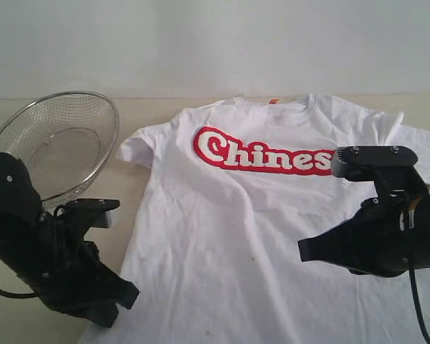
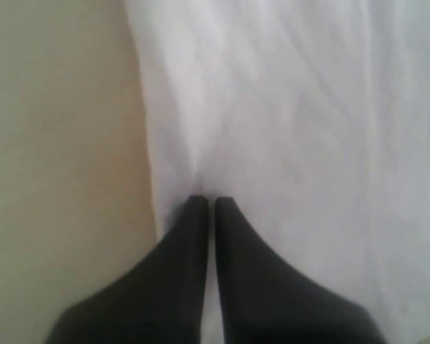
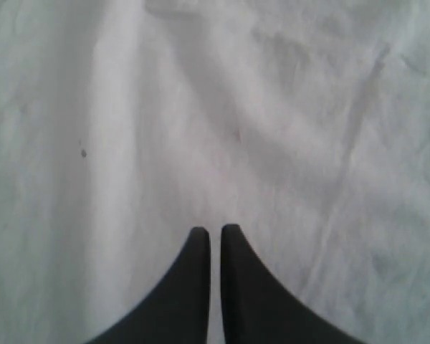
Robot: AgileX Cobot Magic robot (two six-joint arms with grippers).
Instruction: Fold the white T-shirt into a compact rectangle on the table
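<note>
The left gripper (image 2: pixel 208 204) is sitting at the side edge of the white T-shirt (image 1: pixel 236 215), its jaws pinched together; whether they are catching cloth is unclear. The right gripper (image 3: pixel 215 233) is hanging over the shirt's other side, likewise closed. The shirt is lying spread face-up on the table (image 1: pixel 161 115). A wire-mesh basket (image 1: pixel 57 143) is resting just beside its left-arm-side sleeve.

Soft creased cloth T-shirt (image 1: pixel 229 236), matt table (image 1: pixel 147 109), wire-mesh metal basket (image 1: pixel 61 143)

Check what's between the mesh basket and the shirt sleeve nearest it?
Only a narrow bare strip of table separates the mesh basket from the white T-shirt sleeve, as the exterior view shows.
</note>
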